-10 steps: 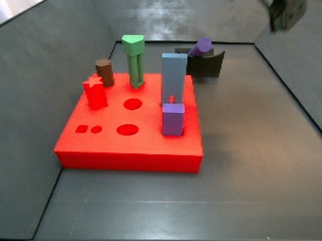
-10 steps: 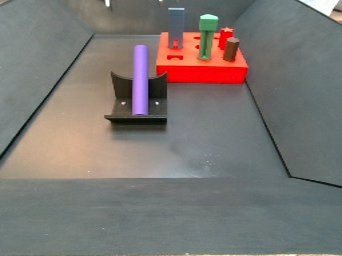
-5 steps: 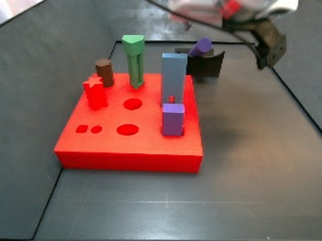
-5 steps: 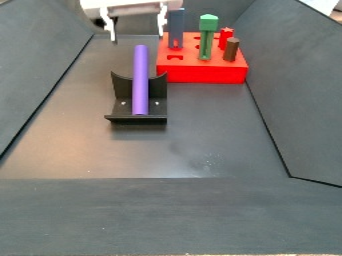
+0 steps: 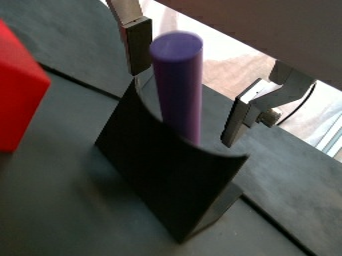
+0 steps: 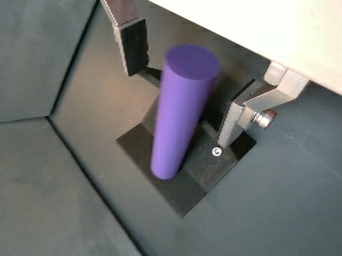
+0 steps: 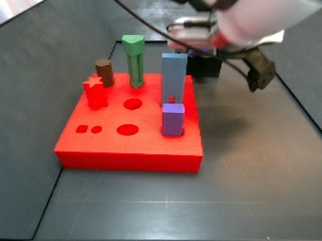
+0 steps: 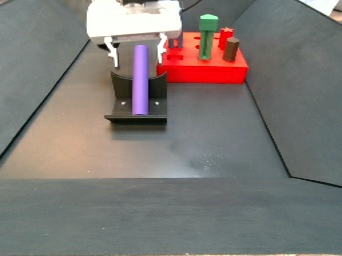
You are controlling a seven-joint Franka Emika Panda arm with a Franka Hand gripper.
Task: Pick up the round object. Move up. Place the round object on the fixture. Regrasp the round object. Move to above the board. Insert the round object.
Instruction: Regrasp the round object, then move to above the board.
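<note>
The round object [image 8: 139, 80], a long purple cylinder peg, lies tilted in the dark fixture [image 8: 135, 112], its upper end toward the board [image 8: 205, 70]. My gripper [image 8: 138, 48] is open and straddles that upper end. In both wrist views a silver finger [image 5: 134, 45] [image 6: 132, 45] stands on each side of the peg [image 5: 178, 85] [image 6: 181, 120], with a small gap on both sides. In a side view the arm hides most of the peg and the top of the fixture [image 7: 212, 66]. The red board [image 7: 126, 136] lies in front.
On the board stand a green peg [image 7: 132, 56], a tall blue bar [image 7: 172, 75], a short purple block [image 7: 172, 119], a brown peg [image 7: 104, 72] and a red piece [image 7: 94, 92]. Round holes [image 7: 128, 129] show in its top. Dark sloping walls [image 8: 54, 85] bound the floor.
The gripper came nearly straight down to the fixture and now straddles the peg's upper end. Peg and fixture have not moved.
</note>
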